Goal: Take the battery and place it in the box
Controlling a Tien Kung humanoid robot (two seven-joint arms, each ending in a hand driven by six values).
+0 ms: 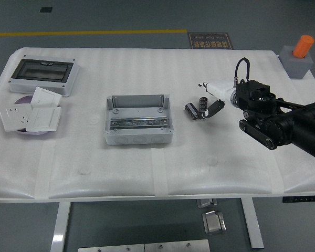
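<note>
Right of the box (138, 120), two dark batteries (197, 107) lie side by side on the white table (147, 168), touching or nearly so. Right hand (214, 96) sits just beside them, fingers spread around the right-hand battery (203, 104), nothing gripped yet. Can't tell if a fingertip already touches it. Left arm not in view.

Step in hand, as I read it: close on one battery. To do it well: centre the fingers on the right-hand battery only, close across its round body, keep the other battery (191, 110) out of the pinch. It's a cylinder, so it'll likely roll if nudged from one side.

Room: clear strip of table between batteries and box, straight leftward carry looks open. Box is open-topped with a metal rail inside; lift high enough to clear its right wall. Breaker cover (43, 75) and switch plates (30, 115) are well apart on the far left, grey block with orange cap (298, 56) far right corner. None in the path.
</note>
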